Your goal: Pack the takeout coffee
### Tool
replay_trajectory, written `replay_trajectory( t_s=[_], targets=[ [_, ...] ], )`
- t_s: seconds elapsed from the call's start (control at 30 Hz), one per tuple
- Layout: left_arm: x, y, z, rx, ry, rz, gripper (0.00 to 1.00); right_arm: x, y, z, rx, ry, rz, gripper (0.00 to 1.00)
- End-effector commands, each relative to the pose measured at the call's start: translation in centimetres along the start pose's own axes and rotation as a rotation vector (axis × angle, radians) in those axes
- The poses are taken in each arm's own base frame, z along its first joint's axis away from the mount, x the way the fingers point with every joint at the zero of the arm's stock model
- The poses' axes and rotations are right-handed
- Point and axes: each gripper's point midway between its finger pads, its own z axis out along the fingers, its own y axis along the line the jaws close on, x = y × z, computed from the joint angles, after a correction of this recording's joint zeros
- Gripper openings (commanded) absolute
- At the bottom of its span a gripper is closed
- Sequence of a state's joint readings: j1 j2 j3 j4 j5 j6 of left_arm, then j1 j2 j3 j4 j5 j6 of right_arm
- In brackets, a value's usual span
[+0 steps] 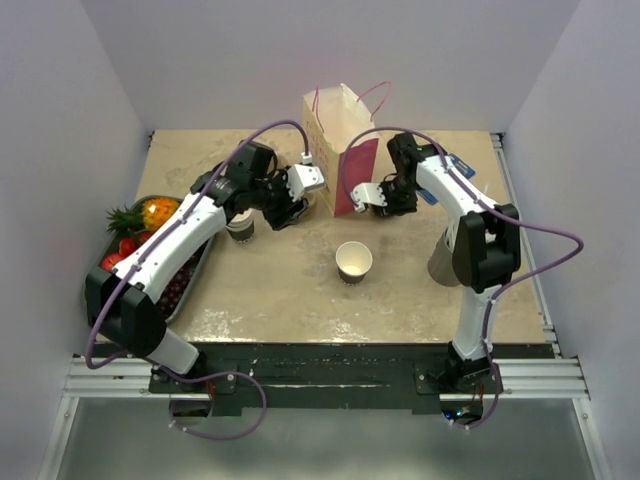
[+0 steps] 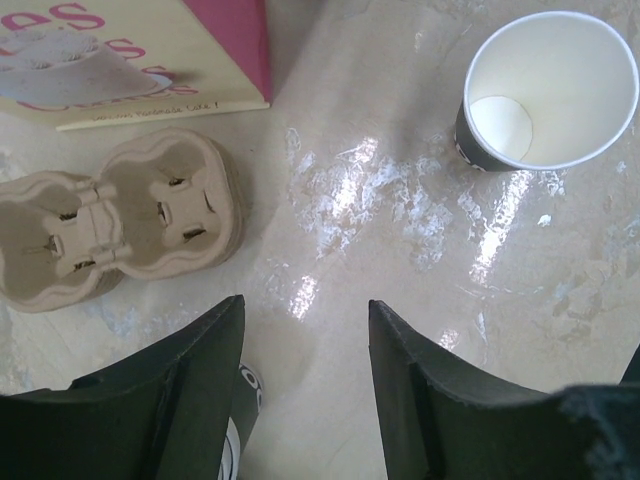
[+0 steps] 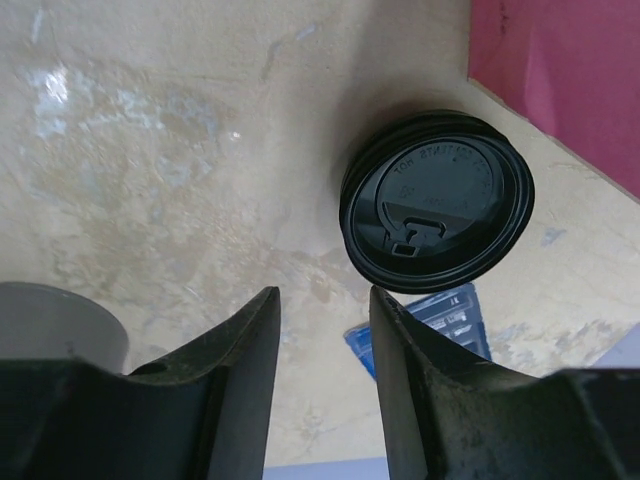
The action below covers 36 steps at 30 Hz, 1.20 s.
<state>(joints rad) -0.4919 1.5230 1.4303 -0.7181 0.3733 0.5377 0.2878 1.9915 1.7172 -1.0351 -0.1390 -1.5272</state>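
No lidded takeout coffee shows in these views. A lidless paper cup with a dark wall and white inside stands upright at mid-table, also seen as the cup ahead and right of my left gripper. My left gripper hovers open over bare table, nothing between its fingers. A pulp cup carrier lies ahead to its left. A loose black lid lies flat by the bag's pink side. My right gripper hangs just short of it, open and empty. The left gripper sits left of the bag and the right gripper right of it.
A cream and pink paper bag stands upright at the back middle. A dark-walled cup sits under my left arm. A tray of fruit lies at the left edge. A grey cup stack stands right. A blue card lies near the lid.
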Motion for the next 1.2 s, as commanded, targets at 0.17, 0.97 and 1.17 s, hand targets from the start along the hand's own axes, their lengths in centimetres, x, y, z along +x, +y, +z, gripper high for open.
replay_trajectory(
  t_s=[0.17,0.97,1.17],
  targets=[
    [-0.6,0.9,-1.5,-0.051,-0.050,-0.006,0.57,1.4,-1.5,1.1,0.001,0.079,-0.195,0.37],
    [-0.3,1.8,-1.1,-0.065,-0.037,-0.025,0.57,2.4,-1.2,4.5,-0.023,0.134,-0.237,0.20],
    [-0.1,1.8,-1.1,-0.069,-0.033,-0.025,0.57,2.8,-1.1,4.6,-0.034,0.157,-0.241,0.19]
  ],
)
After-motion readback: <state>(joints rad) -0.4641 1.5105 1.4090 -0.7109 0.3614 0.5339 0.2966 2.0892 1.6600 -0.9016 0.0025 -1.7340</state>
